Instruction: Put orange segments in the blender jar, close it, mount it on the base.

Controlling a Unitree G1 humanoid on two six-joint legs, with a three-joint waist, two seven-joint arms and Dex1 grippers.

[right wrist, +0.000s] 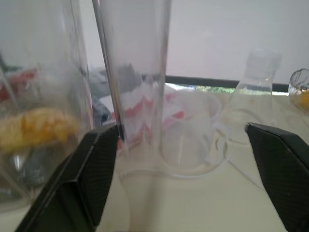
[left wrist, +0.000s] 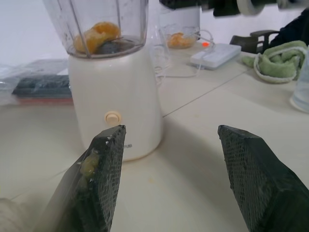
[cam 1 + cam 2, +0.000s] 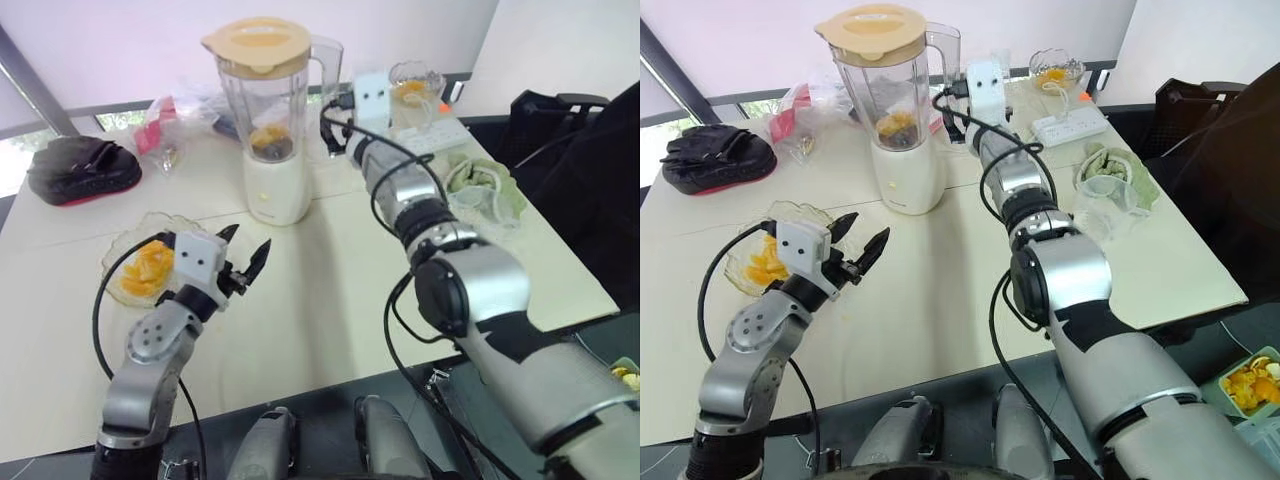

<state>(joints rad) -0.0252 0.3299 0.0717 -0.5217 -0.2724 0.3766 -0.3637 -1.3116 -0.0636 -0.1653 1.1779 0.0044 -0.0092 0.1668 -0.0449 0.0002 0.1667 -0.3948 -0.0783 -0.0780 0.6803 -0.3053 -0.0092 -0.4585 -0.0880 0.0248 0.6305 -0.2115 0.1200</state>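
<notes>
The clear blender jar (image 3: 265, 100) stands on its white base (image 3: 275, 185) at the back middle of the table, with a beige lid (image 3: 258, 42) on top and orange segments (image 3: 268, 138) at the bottom. My right gripper (image 1: 188, 159) is open right beside the jar, and the jar's handle (image 1: 133, 72) rises just inside one finger (image 1: 91, 179). My left gripper (image 3: 247, 252) is open and holds nothing, hovering in front of the base, right of a glass dish (image 3: 118, 250) holding orange segments (image 3: 148, 270). Pulp sticks to one left finger (image 2: 91, 166).
A black bag (image 3: 80, 170) lies at the back left, a red-and-white packet (image 3: 160, 125) beside the blender. Back right are a power strip (image 3: 435, 135), a glass bowl of orange (image 3: 415, 85), a green cloth (image 3: 485, 185) and a clear cup (image 3: 1105, 210).
</notes>
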